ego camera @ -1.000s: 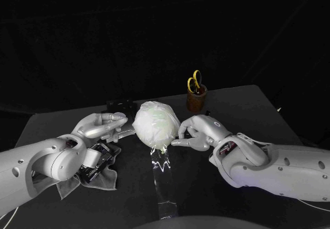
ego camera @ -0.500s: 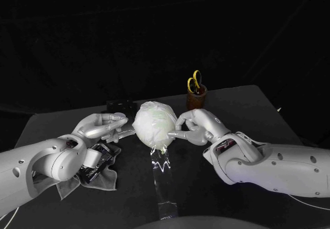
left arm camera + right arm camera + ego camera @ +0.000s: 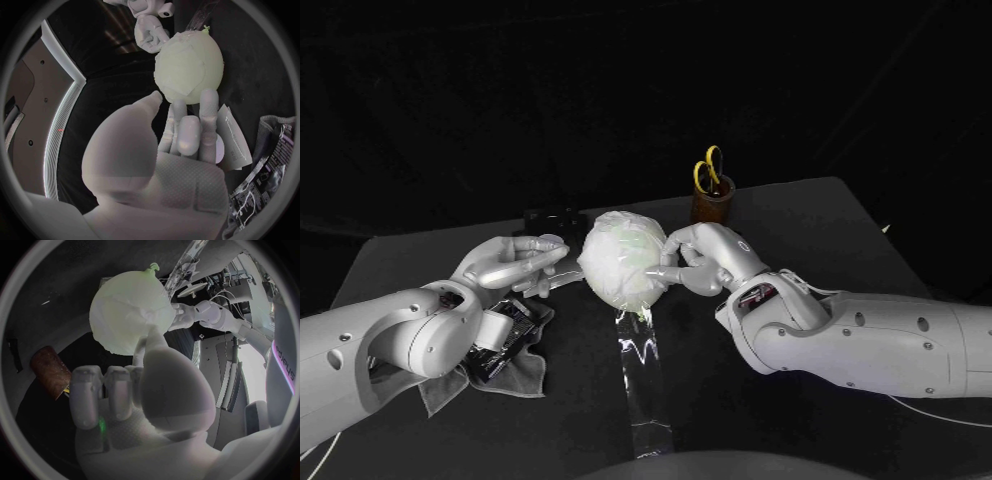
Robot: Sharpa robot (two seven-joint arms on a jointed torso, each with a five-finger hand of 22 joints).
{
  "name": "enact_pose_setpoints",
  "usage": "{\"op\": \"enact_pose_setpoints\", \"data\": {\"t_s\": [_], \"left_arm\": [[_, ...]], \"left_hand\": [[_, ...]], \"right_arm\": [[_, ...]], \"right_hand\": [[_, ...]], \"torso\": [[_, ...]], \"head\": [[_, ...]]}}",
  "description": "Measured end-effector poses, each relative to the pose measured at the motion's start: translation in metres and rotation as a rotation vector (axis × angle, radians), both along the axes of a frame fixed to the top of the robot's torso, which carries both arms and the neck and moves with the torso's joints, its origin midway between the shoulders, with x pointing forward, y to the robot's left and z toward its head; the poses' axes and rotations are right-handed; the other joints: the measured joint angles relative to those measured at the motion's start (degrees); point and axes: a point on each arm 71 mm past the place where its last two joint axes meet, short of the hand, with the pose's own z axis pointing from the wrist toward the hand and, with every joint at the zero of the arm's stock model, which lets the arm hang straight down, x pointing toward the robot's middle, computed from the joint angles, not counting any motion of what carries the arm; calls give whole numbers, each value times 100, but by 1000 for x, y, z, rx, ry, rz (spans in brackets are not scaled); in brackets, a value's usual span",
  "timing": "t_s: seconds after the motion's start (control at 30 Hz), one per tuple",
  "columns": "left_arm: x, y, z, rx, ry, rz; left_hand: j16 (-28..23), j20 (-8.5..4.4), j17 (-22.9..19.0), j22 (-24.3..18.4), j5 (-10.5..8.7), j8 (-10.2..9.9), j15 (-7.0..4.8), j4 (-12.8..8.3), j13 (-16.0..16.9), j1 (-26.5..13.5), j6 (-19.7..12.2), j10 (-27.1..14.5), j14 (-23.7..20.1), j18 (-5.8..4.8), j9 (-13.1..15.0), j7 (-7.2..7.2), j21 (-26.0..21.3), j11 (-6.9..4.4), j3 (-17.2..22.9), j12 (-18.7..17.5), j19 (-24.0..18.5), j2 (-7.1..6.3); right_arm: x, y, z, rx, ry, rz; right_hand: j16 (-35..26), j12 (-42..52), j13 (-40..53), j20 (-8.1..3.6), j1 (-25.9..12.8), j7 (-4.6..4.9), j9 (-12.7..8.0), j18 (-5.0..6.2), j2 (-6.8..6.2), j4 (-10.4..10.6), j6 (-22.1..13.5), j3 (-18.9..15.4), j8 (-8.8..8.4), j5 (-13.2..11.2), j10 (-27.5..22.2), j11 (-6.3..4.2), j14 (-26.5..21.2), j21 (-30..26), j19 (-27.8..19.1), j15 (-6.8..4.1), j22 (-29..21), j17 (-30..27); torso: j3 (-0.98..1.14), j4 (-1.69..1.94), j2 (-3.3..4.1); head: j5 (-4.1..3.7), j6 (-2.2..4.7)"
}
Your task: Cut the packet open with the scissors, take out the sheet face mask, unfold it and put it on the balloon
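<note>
The pale balloon (image 3: 625,262) stands on a clear stand (image 3: 640,370) at the table's middle, with the white sheet mask draped over it. My right hand (image 3: 701,258) is against the balloon's right side, its thumb pressing on the mask (image 3: 134,310) while the other fingers are bent. My left hand (image 3: 516,265) hovers by the balloon's left side with its fingers (image 3: 187,125) stretched toward it; I cannot tell whether they touch it. The cut packet (image 3: 502,330) lies under my left forearm. The yellow-handled scissors (image 3: 710,172) stand in a brown cup (image 3: 713,210).
A grey cloth (image 3: 516,378) lies under the packet at the front left. A small black object (image 3: 557,218) sits behind the left hand. The brown cup stands just behind the right hand.
My right hand has moved forward and left, from beside the balloon's lower right up onto its right side. The left hand and the balloon have stayed put.
</note>
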Motion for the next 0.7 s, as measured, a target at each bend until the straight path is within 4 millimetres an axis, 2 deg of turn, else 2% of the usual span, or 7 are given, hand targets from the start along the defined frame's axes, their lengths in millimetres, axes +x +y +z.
{"op": "enact_pose_setpoints", "data": {"t_s": [0.5, 0.7], "left_arm": [[0, 0, 0, 0, 0, 0], [0, 0, 0, 0, 0, 0]], "left_hand": [[0, 0, -3, -3, 0, 0, 0, 0, 0, 0, 0, 0, 0, -6, 0, 0, 0, 0, 0, 0, 0, 0], [0, -22, -2, -4, 0, 0, 0, 18, -11, 0, 0, 0, 0, 56, 0, 0, 0, 0, -18, 0, 22, 0]], "right_arm": [[2, 6, -3, -98, -16, 30], [-1, 9, -5, -142, -16, 52]], "right_hand": [[-4, 0, 1, -22, 486, -14, -52, 0, -128, -126, 14, -1, 31, -1, 14, -14, -1, -6, 20, 1, 4, -1], [-6, -3, 2, -21, 523, -14, -65, 0, -149, -142, 13, -18, 31, -1, 14, -14, -1, -12, 20, 1, 5, -5]], "torso": [[1, -8, -3], [1, -5, -3]], "head": [[-18, -37], [-19, -53]]}}
